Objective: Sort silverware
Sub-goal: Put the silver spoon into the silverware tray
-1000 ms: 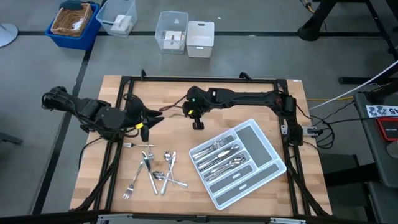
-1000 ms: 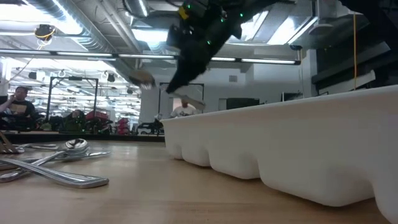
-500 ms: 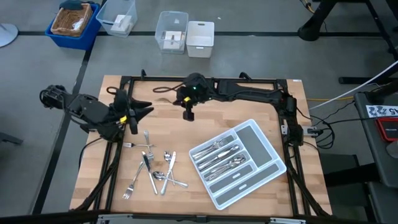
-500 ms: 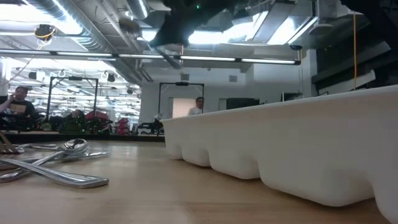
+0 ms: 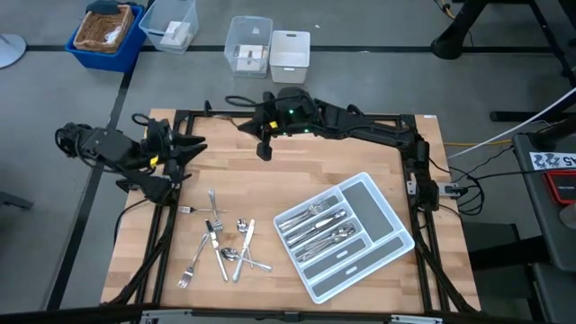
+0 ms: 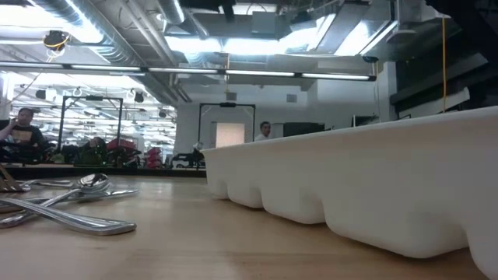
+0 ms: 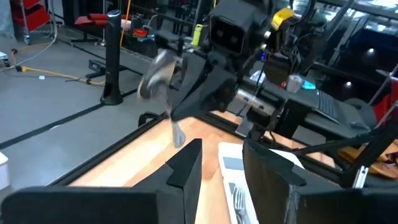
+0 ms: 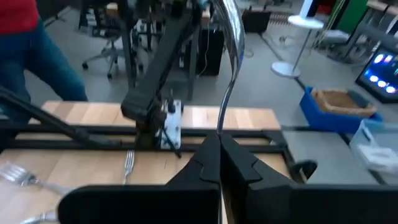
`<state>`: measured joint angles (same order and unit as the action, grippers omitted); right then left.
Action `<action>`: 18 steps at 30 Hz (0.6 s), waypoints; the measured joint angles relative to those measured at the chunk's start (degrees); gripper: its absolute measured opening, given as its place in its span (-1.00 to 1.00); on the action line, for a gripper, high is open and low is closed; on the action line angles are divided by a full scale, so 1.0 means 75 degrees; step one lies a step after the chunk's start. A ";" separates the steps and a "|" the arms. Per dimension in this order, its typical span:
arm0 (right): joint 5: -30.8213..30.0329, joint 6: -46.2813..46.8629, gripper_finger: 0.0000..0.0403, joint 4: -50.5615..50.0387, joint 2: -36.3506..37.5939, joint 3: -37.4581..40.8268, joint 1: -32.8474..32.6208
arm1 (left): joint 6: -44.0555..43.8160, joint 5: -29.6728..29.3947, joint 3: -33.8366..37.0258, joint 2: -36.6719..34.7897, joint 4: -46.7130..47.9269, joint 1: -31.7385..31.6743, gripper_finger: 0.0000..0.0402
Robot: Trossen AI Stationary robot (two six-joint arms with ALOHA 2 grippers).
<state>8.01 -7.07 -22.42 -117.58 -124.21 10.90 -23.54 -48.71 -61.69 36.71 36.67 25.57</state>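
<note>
The right hand, pressed together on one spoon by the thin middle of its handle alone, hangs over the counter's far edge, well away from the tray — it could pivot or slip out — while the left hand waits spread, empty.

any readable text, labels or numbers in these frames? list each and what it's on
None can be read for certain.
Black-and-white card at the right edge of the high view: bold characters, too small to make out.
Blue screen in the right wrist view: glowing marks, blurred.
Clear boxes beyond the table, grey tray, silverware: no print visible.
</note>
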 joint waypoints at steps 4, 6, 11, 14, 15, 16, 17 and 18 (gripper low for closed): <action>0.0023 0.0002 -1.00 0.0417 0.0000 -0.0134 0.0000 | -0.0001 0.0009 0.0000 -0.0023 0.0027 0.0001 -0.47; 0.0117 0.0000 -1.00 0.0645 0.0000 -0.0202 0.0000 | 0.0121 0.0009 0.0000 0.0023 0.0021 -0.0002 -0.47; 0.0379 0.0000 -1.00 0.0844 -0.0002 -0.0209 0.0000 | 0.1584 0.0006 0.0000 0.0184 -0.0127 -0.0126 -0.47; 0.0423 0.0000 -1.00 0.0865 -0.0002 -0.0208 -0.0006 | 0.2366 0.0003 0.0000 0.0306 -0.0634 -0.0331 -0.42; 0.0430 0.0000 -1.00 0.0872 0.0000 -0.0206 -0.0009 | 0.2616 -0.0008 0.0000 0.0353 -0.0845 -0.0428 -0.40; 0.0489 0.0000 -1.00 0.0866 0.0000 -0.0206 -0.0009 | 0.2831 -0.0014 0.0000 0.0406 -0.1077 -0.0539 -0.36; 0.0580 0.0000 -1.00 0.0858 -0.0003 -0.0206 -0.0009 | 0.2958 -0.0020 0.0000 0.0461 -0.1305 -0.0662 -0.31; 0.0704 -0.0001 -1.00 0.0852 -0.0001 -0.0206 -0.0009 | 0.2994 -0.0045 0.0000 0.0523 -0.1506 -0.0792 -0.26</action>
<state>13.29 -7.08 -16.03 -117.58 -125.75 10.83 -1.08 -49.04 -61.69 40.64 25.37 19.63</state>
